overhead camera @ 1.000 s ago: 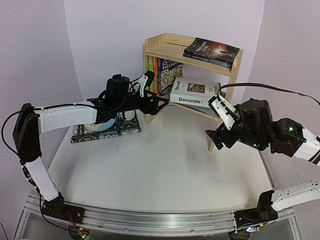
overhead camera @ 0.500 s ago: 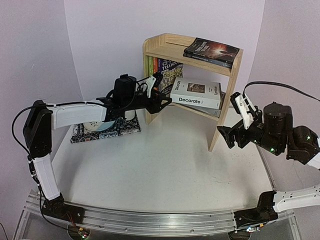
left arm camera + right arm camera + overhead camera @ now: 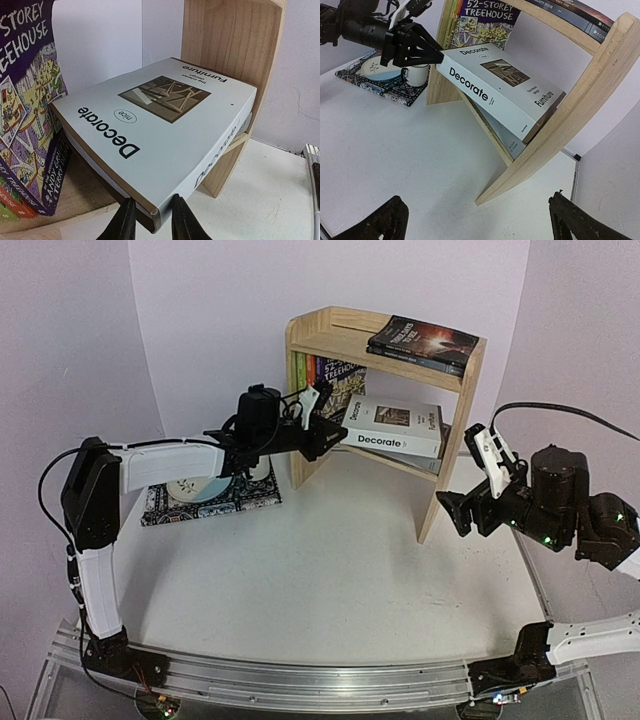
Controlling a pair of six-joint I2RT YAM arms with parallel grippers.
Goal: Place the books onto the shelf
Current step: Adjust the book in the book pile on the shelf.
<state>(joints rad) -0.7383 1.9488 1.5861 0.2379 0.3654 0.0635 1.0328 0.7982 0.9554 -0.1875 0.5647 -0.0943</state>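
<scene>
The pale pine shelf (image 3: 456,430) stands at the back of the table. Two dark books (image 3: 425,343) lie on its top board. On the lower board, Treehouse paperbacks (image 3: 335,380) stand at the left, and the thick white "Decorate" book (image 3: 395,425) lies on a grey book (image 3: 512,140). My left gripper (image 3: 330,430) reaches in from the left; in the left wrist view the gripper (image 3: 153,200) is shut on the near corner of Decorate (image 3: 150,115). My right gripper (image 3: 468,482) hangs wide open and empty just right of the shelf's side panel (image 3: 580,110).
A patterned mat (image 3: 215,502) with a plate (image 3: 377,67) and a mug (image 3: 417,75) lies left of the shelf, under my left arm. Purple walls close the back and sides. A metal rail runs along the table's near edge.
My left gripper moved right to the Decorate book's corner and its jaws closed in on it. My right gripper drew back to the right, away from the shelf front.
</scene>
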